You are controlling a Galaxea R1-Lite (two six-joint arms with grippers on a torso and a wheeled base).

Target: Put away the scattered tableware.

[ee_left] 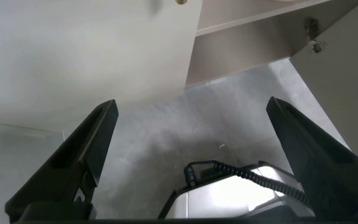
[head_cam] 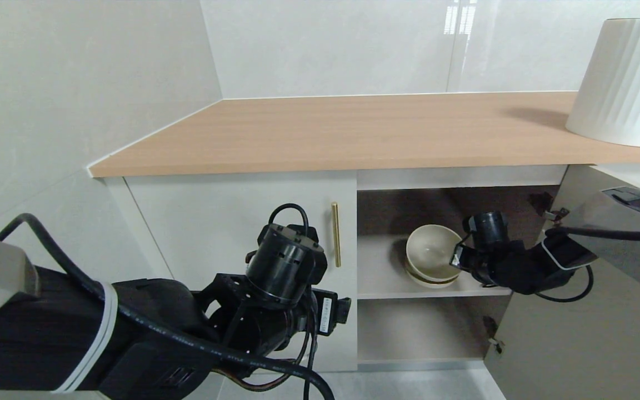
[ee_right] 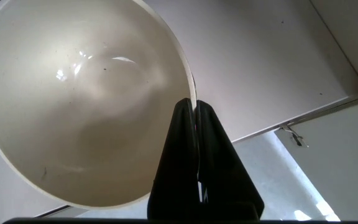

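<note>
R gripper jaws pinch rim of cream bowl, tilted on lower bowl on cabinet shelf. L gripper, at bowl's 8 o'clock, jaws wide above floor.

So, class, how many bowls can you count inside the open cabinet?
2. The upper bowl is tilted, its rim pinched by the right gripper; the lower bowl sits beneath it on the cabinet's middle shelf. Others may be nested out of sight.

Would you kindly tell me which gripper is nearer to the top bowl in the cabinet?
Right: the right gripper is shut on the top bowl's rim; the left gripper hangs open before the closed door.
</note>
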